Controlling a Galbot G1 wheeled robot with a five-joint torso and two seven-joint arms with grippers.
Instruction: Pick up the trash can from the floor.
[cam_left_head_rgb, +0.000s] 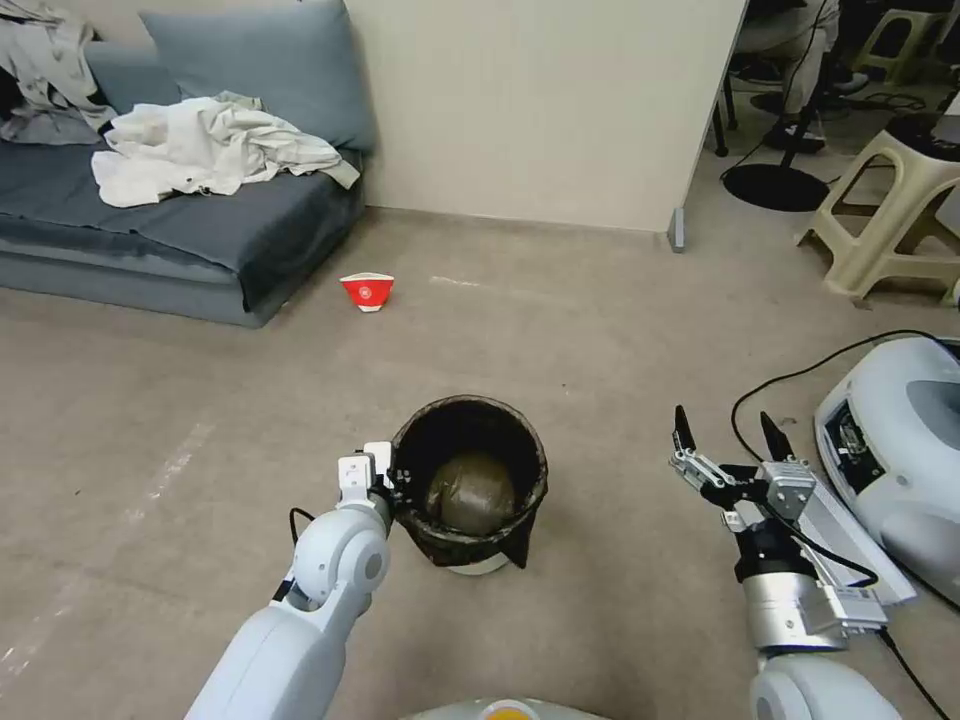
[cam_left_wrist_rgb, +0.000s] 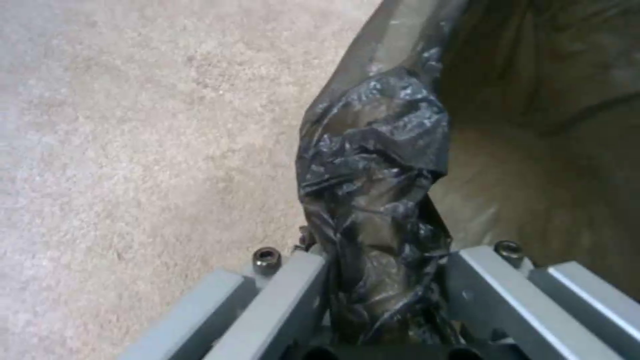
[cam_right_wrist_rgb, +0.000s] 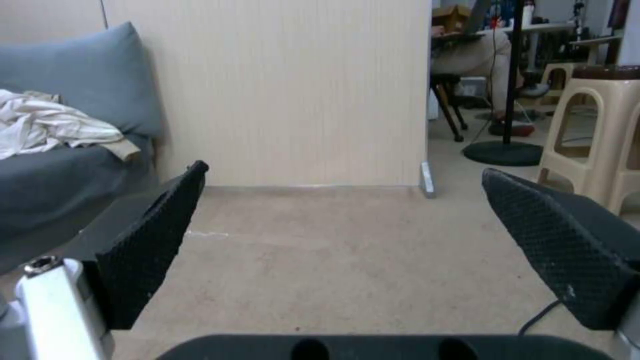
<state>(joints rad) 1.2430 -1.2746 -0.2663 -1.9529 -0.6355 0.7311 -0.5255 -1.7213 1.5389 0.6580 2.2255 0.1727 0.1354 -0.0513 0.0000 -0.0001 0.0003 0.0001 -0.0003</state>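
Item, your target: small round white plastic trash can (cam_left_head_rgb: 470, 500), lined with a crinkled dark brown-black bag. It stands upright on the beige-grey carpet-like floor (cam_left_head_rgb: 600, 340), long axis vertical, mouth facing up, directly ahead of you.

Left gripper (cam_left_head_rgb: 388, 484): at the can's left rim; in your left wrist view its grey fingers (cam_left_wrist_rgb: 283, 295) are closed on the folded bag and rim (cam_left_wrist_rgb: 373, 200).

Right gripper (cam_left_head_rgb: 727, 432): well to the can's right, above the floor, black fingers (cam_right_wrist_rgb: 150, 240) spread wide, gripping nothing.

Beyond: small red-and-white paper cup (cam_left_head_rgb: 367, 291), near a grey-blue sofa (cam_left_head_rgb: 200, 230).
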